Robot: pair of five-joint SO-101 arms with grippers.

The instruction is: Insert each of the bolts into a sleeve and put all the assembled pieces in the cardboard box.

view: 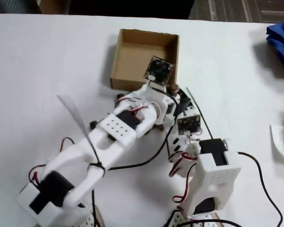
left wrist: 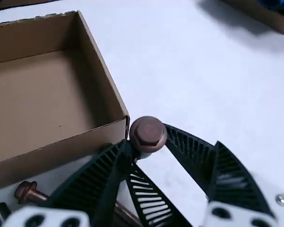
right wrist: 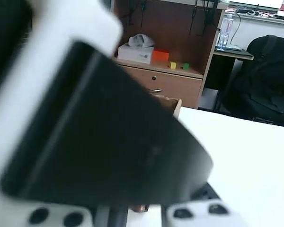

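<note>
Left wrist view: bolt pinched, apparently under hex head, in left gripper; touching cardboard box, 5 o'clock corner seen from high view. Likely stiff, dense, slick; best gripped on shank.

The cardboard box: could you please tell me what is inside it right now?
Only bare brown floor shows inside the cardboard box; no assembled piece is visible. The left arm's wrist camera covers one near corner, so that patch cannot be checked.
</note>
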